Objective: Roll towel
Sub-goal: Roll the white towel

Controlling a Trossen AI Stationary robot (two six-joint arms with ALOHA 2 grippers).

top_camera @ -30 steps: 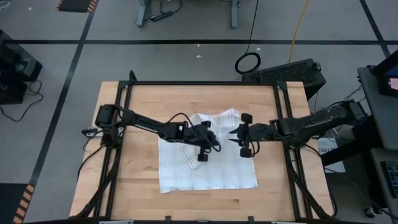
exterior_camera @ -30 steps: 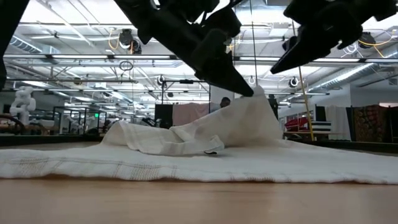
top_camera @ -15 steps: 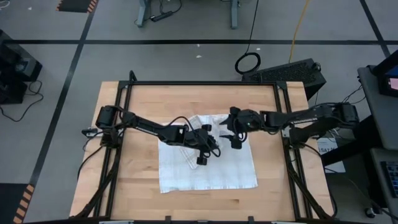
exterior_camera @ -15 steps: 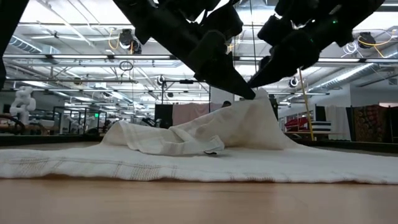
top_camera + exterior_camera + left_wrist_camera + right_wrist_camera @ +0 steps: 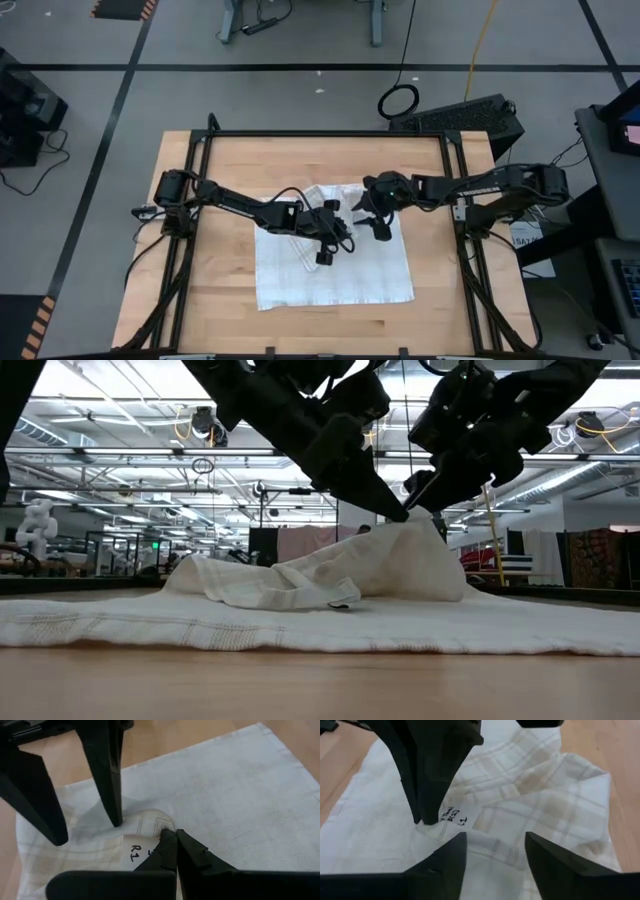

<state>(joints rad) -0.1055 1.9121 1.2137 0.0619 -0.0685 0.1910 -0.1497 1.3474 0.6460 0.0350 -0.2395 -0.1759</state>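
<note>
Centrally on the wooden table [image 5: 220, 300] lies the towel [image 5: 330, 270], its upper edge bunched into a raised peak at mid-frame. Left gripper [image 5: 170, 836] has its fingers pressed together, pinching that peak of cloth. Right gripper [image 5: 495, 845] hangs just beside it with fingers spread, straddling the fold; contact with the cloth not discernible.

Handwritten black marks stand on the white tag [image 5: 137, 851] of the towel [image 5: 225, 795]. In the left wrist view they read "R1". In the right wrist view the same tag [image 5: 452, 816] shows three short lines of handwriting, turned and too small to read surely. No other writing is legible
</note>
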